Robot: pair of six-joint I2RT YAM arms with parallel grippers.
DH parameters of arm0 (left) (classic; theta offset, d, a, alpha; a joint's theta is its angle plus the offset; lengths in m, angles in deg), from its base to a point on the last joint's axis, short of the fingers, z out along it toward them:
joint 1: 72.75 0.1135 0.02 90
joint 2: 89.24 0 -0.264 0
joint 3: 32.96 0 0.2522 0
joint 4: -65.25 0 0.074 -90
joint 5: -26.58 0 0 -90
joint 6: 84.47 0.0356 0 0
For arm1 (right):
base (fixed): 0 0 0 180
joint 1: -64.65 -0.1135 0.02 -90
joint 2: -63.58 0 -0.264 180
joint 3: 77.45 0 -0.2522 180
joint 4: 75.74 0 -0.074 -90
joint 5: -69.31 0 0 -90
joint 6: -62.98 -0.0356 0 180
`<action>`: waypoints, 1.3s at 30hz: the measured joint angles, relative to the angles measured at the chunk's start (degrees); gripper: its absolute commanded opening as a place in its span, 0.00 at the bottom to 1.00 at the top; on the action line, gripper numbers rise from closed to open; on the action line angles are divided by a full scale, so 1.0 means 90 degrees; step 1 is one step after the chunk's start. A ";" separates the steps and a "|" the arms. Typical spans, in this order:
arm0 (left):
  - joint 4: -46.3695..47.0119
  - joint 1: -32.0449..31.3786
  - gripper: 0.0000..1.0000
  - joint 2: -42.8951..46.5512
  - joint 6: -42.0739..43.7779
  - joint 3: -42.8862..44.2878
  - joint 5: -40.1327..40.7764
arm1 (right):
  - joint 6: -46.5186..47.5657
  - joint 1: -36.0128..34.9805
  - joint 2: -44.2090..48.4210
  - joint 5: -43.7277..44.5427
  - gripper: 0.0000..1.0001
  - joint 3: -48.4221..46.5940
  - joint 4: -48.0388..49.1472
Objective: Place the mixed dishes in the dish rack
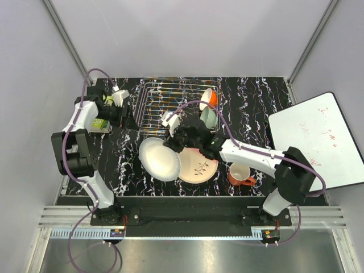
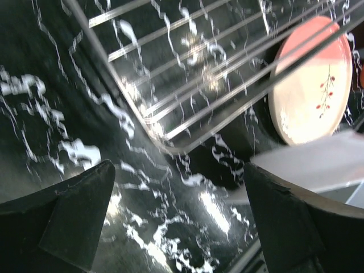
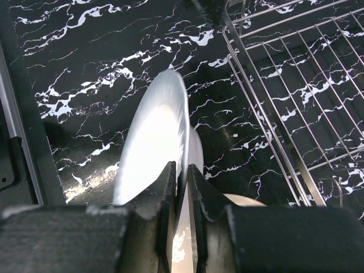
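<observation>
My right gripper (image 1: 172, 142) (image 3: 182, 172) is shut on the rim of the white round plate (image 1: 159, 160) (image 3: 152, 136), which is tilted just in front of the dish rack (image 1: 170, 105) (image 3: 296, 74). The peach-pink plate with the twig motif (image 1: 200, 168) (image 2: 313, 91) lies flat beside and partly under it. An orange bowl (image 1: 209, 98) and a pale green bowl (image 1: 208, 117) stand in the rack's right end. The orange mug (image 1: 240, 174) sits on the table to the right. My left gripper (image 1: 124, 116) (image 2: 179, 222) is open and empty at the rack's left front corner (image 2: 170, 145). The pink cup is out of view.
A green book (image 1: 100, 124) lies under the left arm at the table's left edge. A whiteboard (image 1: 316, 139) leans at the right. The table (image 1: 256, 108) is black marble-patterned, with grey walls around it.
</observation>
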 measured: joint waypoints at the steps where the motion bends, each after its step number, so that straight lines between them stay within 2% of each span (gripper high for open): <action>1: 0.0063 -0.0070 0.99 -0.0053 -0.0063 0.0087 0.0015 | 0.0000 0.0002 0.0007 -0.0002 0.00 -0.0007 -0.0019; 10: 0.0447 -0.0488 0.99 0.0000 -0.0277 -0.0015 0.0080 | -0.0104 0.0002 0.0000 -0.0049 0.00 0.0007 -0.0206; 18: 0.0119 -0.0440 0.99 0.1030 0.0214 -0.0549 0.0107 | -0.0228 0.0002 -0.0391 -0.0046 0.00 0.0012 -0.0134; 24: -0.0908 -0.0362 0.99 0.1469 0.1729 -0.0486 -0.0391 | -0.0323 0.0000 -0.0488 -0.0075 0.00 0.0024 0.0039; 29: -0.2186 -0.0376 0.99 0.0539 0.3487 0.0119 -0.0879 | -0.0342 0.0002 -0.0488 -0.0124 0.00 0.0022 0.0061; 33: -0.2353 -0.0430 0.99 -0.0328 0.4330 0.0355 -0.1066 | -0.0391 0.0000 -0.0488 -0.0185 0.00 0.0000 0.0056; 39: -0.2543 -0.0988 0.99 -0.0461 0.5013 0.0287 -0.1083 | -0.0442 0.0000 -0.0488 -0.0328 0.00 -0.0083 0.0000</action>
